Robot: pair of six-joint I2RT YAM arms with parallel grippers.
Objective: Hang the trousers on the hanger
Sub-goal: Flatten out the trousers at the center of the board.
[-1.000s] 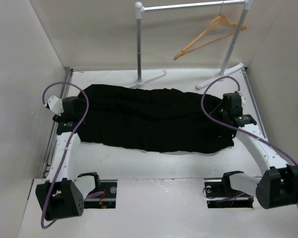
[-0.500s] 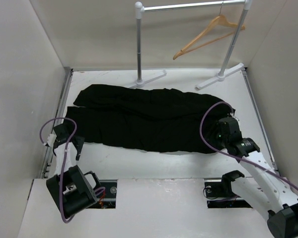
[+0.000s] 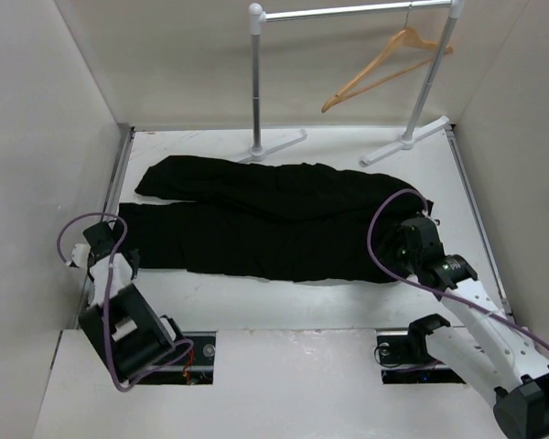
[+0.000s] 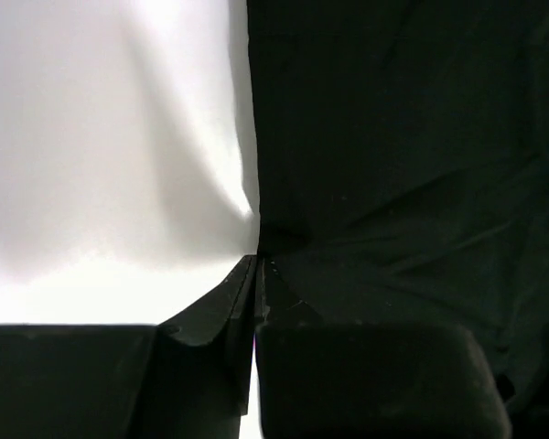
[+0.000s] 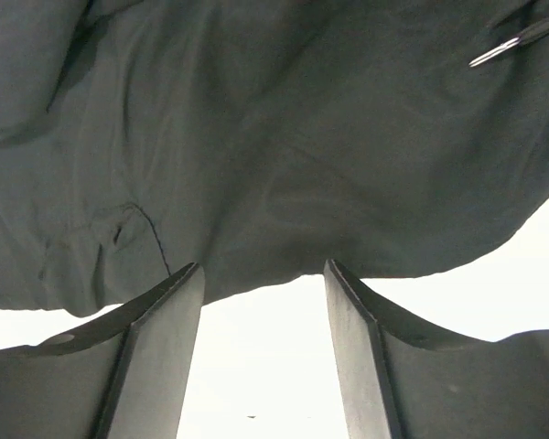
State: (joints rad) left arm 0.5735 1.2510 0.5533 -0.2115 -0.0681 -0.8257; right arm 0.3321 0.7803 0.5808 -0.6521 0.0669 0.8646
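The black trousers (image 3: 274, 219) lie spread flat across the table, legs running left to right. The wooden hanger (image 3: 384, 66) hangs by its hook from the grey rail at the back right, far from both arms. My left gripper (image 3: 119, 245) is at the trousers' near left edge. In the left wrist view its jaws (image 4: 258, 262) are pressed together on the edge of the cloth (image 4: 403, 165). My right gripper (image 3: 403, 242) is at the trousers' near right edge. It stands open (image 5: 263, 274), its fingertips (image 5: 185, 279) just reaching the hem (image 5: 256, 165), with bare table between them.
A grey clothes rail (image 3: 348, 11) stands at the back on two posts (image 3: 256, 82) with flat feet (image 3: 279, 144) on the table. Walls close in both sides. A white strip of table (image 3: 284, 297) runs between the trousers and the arm bases.
My left arm drew back from the trousers' far left end to the near left edge and shut its jaws. My right gripper moved nearer, to the near right edge, and opened.
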